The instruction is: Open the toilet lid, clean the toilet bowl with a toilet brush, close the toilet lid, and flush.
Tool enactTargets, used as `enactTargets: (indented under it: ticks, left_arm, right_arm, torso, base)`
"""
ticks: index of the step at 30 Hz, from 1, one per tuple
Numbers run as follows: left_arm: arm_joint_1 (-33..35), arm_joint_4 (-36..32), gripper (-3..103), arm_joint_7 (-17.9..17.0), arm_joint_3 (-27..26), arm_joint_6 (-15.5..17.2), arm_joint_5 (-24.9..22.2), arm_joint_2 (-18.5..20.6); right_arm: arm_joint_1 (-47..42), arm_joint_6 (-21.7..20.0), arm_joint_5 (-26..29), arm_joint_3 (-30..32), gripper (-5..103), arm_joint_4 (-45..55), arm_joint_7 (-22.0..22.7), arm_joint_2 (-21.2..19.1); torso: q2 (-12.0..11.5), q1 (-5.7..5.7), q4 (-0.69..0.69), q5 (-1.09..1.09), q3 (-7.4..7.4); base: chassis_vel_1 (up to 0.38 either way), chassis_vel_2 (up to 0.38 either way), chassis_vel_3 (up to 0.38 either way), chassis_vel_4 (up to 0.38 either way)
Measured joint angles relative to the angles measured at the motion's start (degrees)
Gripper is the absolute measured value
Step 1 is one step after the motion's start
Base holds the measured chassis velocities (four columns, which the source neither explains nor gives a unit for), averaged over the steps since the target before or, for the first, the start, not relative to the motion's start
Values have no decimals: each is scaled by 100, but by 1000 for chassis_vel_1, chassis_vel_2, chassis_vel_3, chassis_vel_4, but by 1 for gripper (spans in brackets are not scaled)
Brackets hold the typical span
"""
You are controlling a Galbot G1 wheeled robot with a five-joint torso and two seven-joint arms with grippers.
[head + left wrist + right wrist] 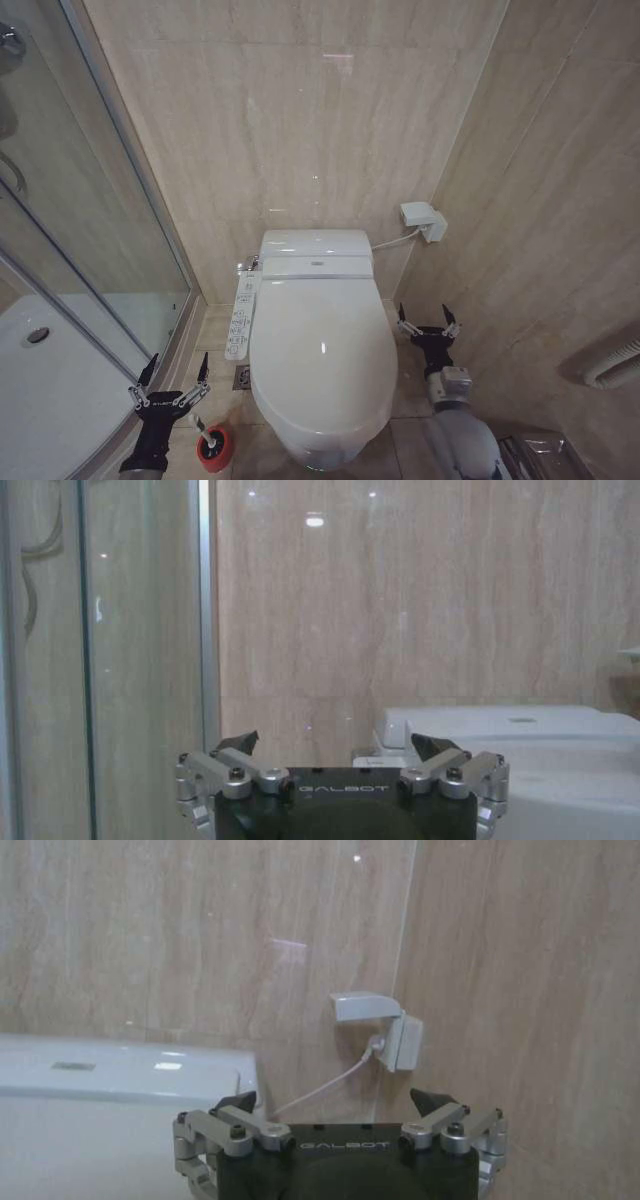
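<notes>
The toilet lid (322,355) lies shut before me, a glossy white oval with a bright highlight, covering the toilet bowl (318,452) with its button panel (240,316) along my left. My left gripper (172,383) hovers beside it with fingers spread wide, above the toilet brush (206,432) standing in its red holder (214,449) on the floor. My right gripper (427,322) hangs at the lid's other side, fingers equally wide, holding nothing.

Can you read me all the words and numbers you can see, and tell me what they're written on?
"GALBOT" on the body of the left hand.
"GALBOT" on the body of the right hand.
The button panel beside the toilet lid has small markings, too small to read.
A small mark on the white unit behind the lid is too small to read.
</notes>
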Motion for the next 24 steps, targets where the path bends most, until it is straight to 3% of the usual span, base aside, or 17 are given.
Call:
enactTargets:
  ticks: [24]
  left_arm:
    - [0, 0, 100, 0, 0, 0, 0, 0]
  right_arm:
    - [234, 60, 196, -29, 100, -140, -58, -103]
  torso:
    - [0, 0, 0, 0, 0]
  base:
    - [0, 0, 0, 0]
